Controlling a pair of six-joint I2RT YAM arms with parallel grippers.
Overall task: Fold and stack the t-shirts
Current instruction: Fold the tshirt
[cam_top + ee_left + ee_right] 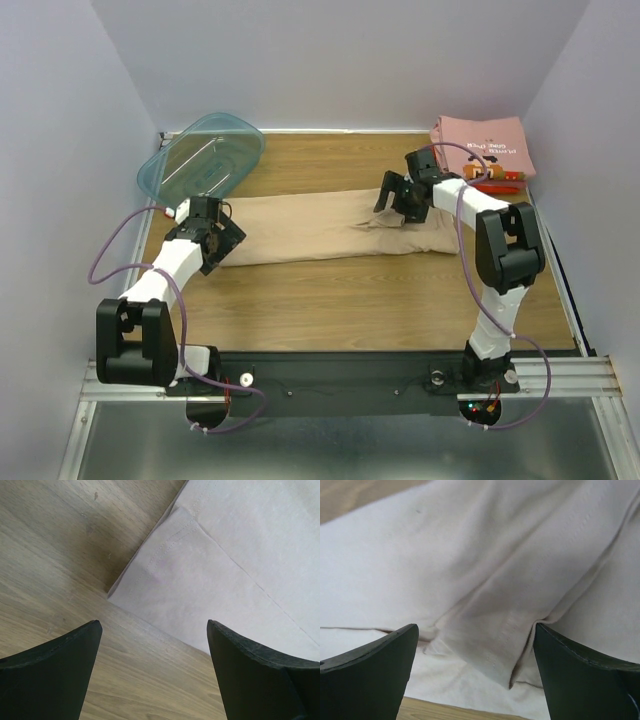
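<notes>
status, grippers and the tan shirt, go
Both open: left gripper at left corner of tan shirt, right gripper over its bunched right end. Folded pink shirt back right. Nothing blocking.

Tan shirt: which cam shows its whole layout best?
Top external: it shows the whole tan shirt stretched across the table. Left wrist shows only one hemmed corner; right wrist only a rumpled, stitched fold up close.
</notes>
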